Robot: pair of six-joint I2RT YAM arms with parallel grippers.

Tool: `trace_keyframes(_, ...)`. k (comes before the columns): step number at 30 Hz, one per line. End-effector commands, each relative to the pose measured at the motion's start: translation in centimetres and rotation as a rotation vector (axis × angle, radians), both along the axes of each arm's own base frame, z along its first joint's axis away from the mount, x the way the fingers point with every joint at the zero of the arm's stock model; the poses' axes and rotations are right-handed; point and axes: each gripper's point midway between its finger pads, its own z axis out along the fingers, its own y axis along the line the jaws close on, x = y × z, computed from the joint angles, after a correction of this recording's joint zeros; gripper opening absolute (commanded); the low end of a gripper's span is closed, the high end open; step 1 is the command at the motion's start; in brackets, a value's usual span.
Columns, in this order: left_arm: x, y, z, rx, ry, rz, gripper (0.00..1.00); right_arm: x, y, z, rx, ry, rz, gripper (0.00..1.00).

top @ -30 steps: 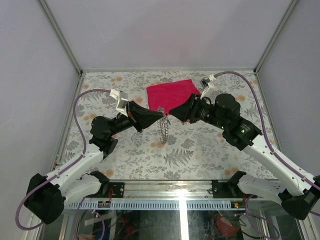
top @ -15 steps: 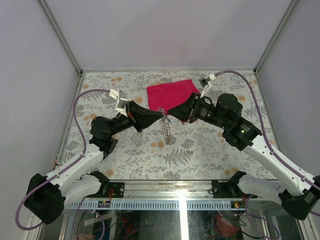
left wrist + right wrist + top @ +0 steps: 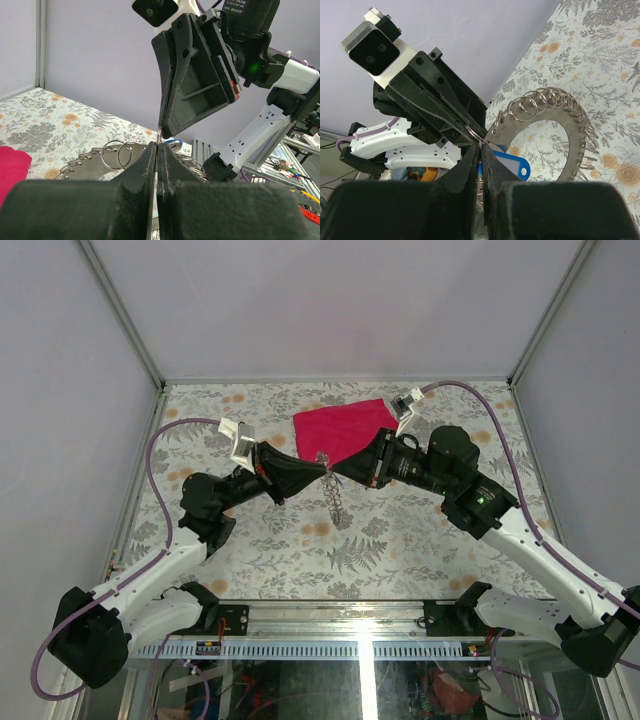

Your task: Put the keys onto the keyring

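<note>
1. At table centre, just 6 o'clock of the red cloth (image 3: 345,428), two grippers are being brought tip to tip above the table (image 3: 420,540).
2. From 9 o'clock, the left gripper (image 3: 316,469) is being held pressed shut. The keyring (image 3: 335,502) is being dangled from it by a small ring (image 3: 475,133), hanging clear of the table at 6 o'clock of the tips.
3. From 3 o'clock, the right gripper (image 3: 338,474) is being driven in. A second ago it was standing back with its jaws apart; now its fingers (image 3: 462,180) are being drawn nearly together, with only a slit left, right at that small ring.
4. Whether the ring's wire is actually being pinched in that slit cannot be told.
5. A blue tag (image 3: 509,166) is being glimpsed at 5 o'clock of the right fingertips; no key blade is being made out.
6. The keyring is being swung slightly, its lower end now nearer 5 o'clock than a second ago.
7. This closing-in is being read as the start of the threading step. Nothing is being counted as threaded yet, and a slip in either grip is being judged the main risk.
</note>
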Motion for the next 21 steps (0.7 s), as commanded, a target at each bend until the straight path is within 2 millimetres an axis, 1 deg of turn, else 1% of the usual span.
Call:
trace_keyframes(1,-0.6,0.7,2.4,-0.056,-0.105,0.013,0.00,-0.1,0.1,2.4,0.048,-0.059,0.012,0.05)
trace_keyframes(4,-0.7,0.6,2.5,-0.052,-0.110,0.010,0.00,0.1,-0.2,2.2,0.026,-0.063,-0.007,0.00)
trace_keyframes(7,-0.8,0.6,2.5,-0.048,-0.114,0.003,0.00,0.1,-0.5,1.8,-0.001,-0.055,-0.016,0.00)
trace_keyframes(12,-0.9,0.6,2.6,-0.046,-0.124,-0.001,0.00,-0.1,-0.6,0.4,-0.042,-0.018,-0.013,0.00)
trace_keyframes(16,-1.0,0.5,2.7,-0.044,-0.131,-0.011,0.00,-0.2,-0.4,-0.6,-0.065,0.014,0.004,0.00)
trace_keyframes(21,-1.3,0.3,2.8,-0.043,-0.138,-0.034,0.00,-0.3,0.1,-1.2,-0.067,0.039,0.029,0.00)
